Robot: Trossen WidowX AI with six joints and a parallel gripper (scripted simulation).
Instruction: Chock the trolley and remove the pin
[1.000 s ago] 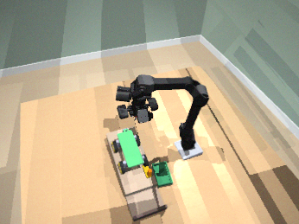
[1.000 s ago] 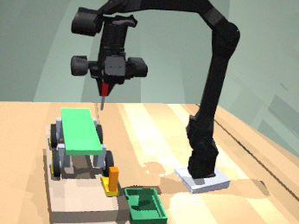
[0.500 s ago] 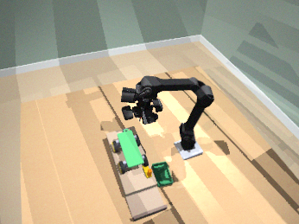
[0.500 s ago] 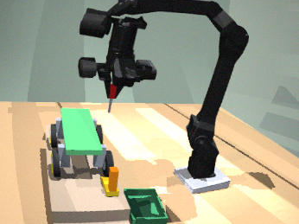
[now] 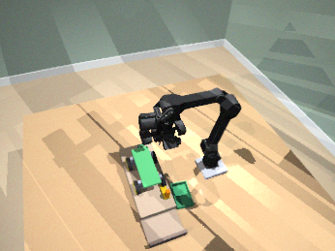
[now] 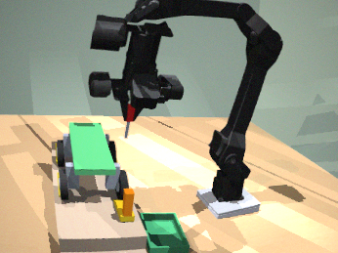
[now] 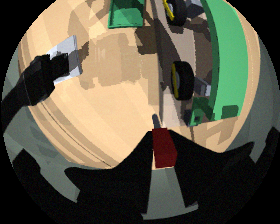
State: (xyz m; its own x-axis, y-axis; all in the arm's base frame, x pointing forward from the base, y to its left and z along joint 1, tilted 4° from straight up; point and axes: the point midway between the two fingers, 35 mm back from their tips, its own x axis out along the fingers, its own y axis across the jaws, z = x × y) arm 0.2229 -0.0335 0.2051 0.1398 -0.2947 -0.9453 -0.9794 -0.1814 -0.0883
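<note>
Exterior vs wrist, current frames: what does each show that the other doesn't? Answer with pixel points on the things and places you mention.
Only exterior: the chock (image 6: pixel 128 204), orange handle upright, beside the trolley's near right wheel (image 6: pixel 122 184); also the arm's raised elbow (image 6: pixel 264 42).

Only wrist: the green bracket with a hole (image 7: pixel 196 118) at the trolley's uphill end.

Both: the stop pin (image 6: pixel 130 113) (image 7: pixel 164 148), red head between the gripper's (image 6: pixel 129 117) (image 7: pixel 164 145) fingers; green trolley (image 6: pixel 92 147) (image 7: pixel 232 60); green tray (image 6: pixel 183 231) (image 7: pixel 126 25); the arm's pale base plate (image 6: pixel 251 207) (image 7: pixel 75 52).
</note>
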